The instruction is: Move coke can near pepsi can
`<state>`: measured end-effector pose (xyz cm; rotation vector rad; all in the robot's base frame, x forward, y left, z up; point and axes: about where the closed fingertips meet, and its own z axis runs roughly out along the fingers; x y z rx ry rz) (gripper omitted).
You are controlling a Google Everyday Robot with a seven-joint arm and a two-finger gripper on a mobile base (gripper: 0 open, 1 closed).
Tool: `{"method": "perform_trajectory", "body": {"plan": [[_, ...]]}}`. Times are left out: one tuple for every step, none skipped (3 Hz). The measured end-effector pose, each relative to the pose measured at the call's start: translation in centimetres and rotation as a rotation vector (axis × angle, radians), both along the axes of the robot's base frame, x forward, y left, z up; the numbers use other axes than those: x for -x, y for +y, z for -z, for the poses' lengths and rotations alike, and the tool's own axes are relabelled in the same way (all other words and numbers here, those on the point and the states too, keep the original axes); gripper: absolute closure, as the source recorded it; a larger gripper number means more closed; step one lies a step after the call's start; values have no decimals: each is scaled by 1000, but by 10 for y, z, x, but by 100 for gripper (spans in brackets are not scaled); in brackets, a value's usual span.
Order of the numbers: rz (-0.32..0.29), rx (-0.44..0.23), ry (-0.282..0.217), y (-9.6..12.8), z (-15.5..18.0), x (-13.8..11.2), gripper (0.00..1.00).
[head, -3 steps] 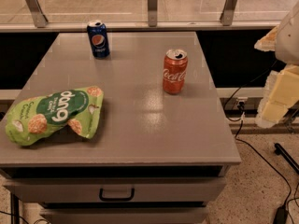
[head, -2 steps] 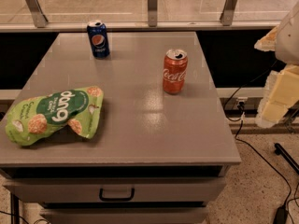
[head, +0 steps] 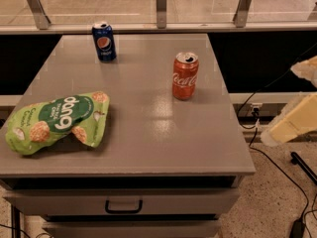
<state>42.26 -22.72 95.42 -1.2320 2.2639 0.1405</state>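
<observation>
The coke can [head: 184,76], red-orange with white script, stands upright on the right half of the grey table [head: 148,133]. The pepsi can [head: 104,41], dark blue with a round logo, stands upright near the table's back edge, left of centre. The two cans are well apart. My gripper [head: 298,97] hangs off the table's right side, beyond its edge and well right of the coke can. Its two cream fingers [head: 292,124] are spread apart with nothing between them.
A green snack bag [head: 57,123] lies on the table's front left. A drawer with a dark handle [head: 123,206] sits under the tabletop. A railing with metal posts [head: 161,6] runs behind the table. Cables [head: 277,167] lie on the floor at the right.
My gripper has dropped lower at the right edge of the view and turned. The cans and the bag have not moved.
</observation>
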Motion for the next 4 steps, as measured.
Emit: {"method": "perform_trajectory", "body": {"plan": [[100, -158, -37, -4, 32, 16, 0], [143, -301, -167, -1, 37, 0, 0], [169, -401, -351, -4, 18, -28, 0], [127, -469, -454, 1, 9, -49, 0]]}}
